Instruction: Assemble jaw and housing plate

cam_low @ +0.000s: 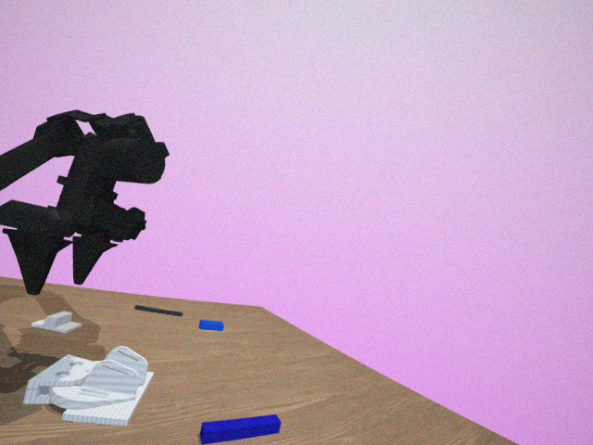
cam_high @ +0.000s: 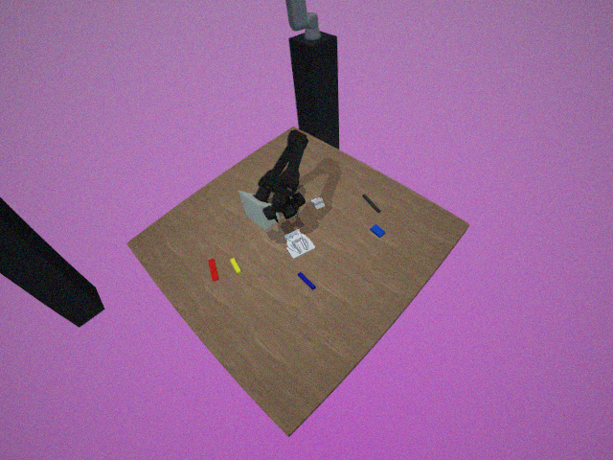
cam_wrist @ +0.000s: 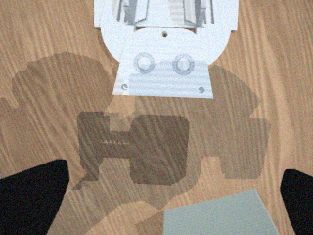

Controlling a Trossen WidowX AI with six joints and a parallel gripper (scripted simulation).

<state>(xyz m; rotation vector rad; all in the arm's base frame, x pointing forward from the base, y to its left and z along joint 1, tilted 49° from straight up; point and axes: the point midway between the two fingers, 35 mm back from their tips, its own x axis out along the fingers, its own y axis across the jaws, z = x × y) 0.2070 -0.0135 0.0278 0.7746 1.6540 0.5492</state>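
Observation:
The white housing plate (cam_low: 62, 371) (cam_wrist: 163, 78) lies over the rear of the white base (cam_low: 95, 417) (cam_wrist: 232, 14). In the wrist view its two round holes line up with the stubs (cam_wrist: 144, 63) (cam_wrist: 183, 64). I cannot tell whether it sits fully level. Two white jaws (cam_wrist: 128, 11) (cam_wrist: 200, 11) extend from under its front edge, roughly symmetric. The pins and gear teeth are hidden beneath the plate. My gripper (cam_high: 278, 217) (cam_low: 56, 288) (cam_wrist: 175, 176) is wide open and empty, raised above the table behind the assembly, apart from it.
A grey-green panel (cam_high: 256, 210) (cam_wrist: 217, 215) stands close beside the gripper. A small white stand (cam_high: 317, 202) (cam_low: 57, 323) is behind the assembly. A dark blue bar (cam_high: 306, 280) (cam_low: 240, 428), red bar (cam_high: 213, 269), yellow bar (cam_high: 236, 265), blue block (cam_high: 376, 230) and black rod (cam_high: 371, 203) lie around.

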